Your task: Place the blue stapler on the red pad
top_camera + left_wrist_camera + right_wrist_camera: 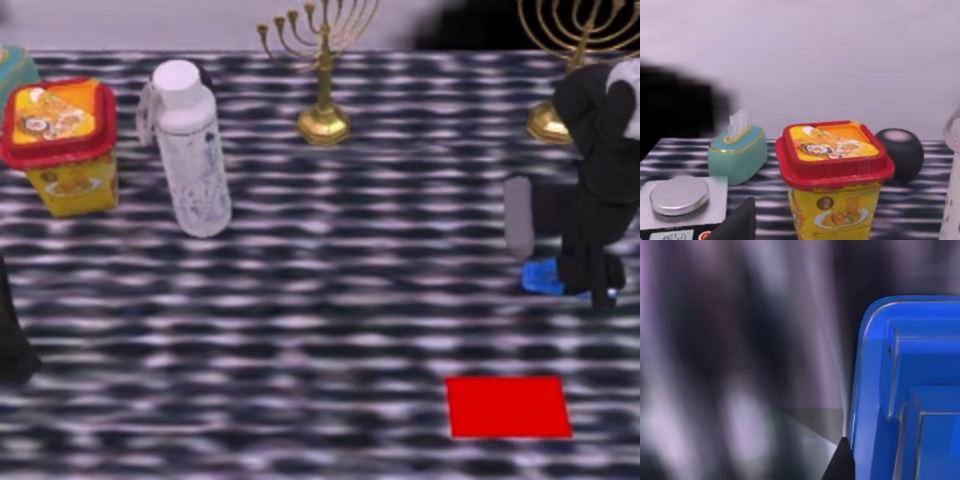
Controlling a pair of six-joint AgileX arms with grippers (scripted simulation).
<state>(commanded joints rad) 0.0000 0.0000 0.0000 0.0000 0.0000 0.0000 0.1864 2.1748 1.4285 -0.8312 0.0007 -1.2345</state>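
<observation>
Currently the right gripper (590, 285) sits low on the blue stapler (545, 277) at the table's right side, with most of the stapler hidden under the arm. Right wrist view: the stapler's blue body (910, 390) fills the right part of the frame and one dark fingertip (842, 462) touches its edge; whether the fingers clamp it, I cannot tell. Red pad (508, 407) lies flat nearer the front edge, apart from the stapler. Left arm (12, 340) is parked at the left edge.

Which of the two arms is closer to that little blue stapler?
The right. Its gripper is directly over the blue stapler; the left arm sits parked at the table's far left edge.
</observation>
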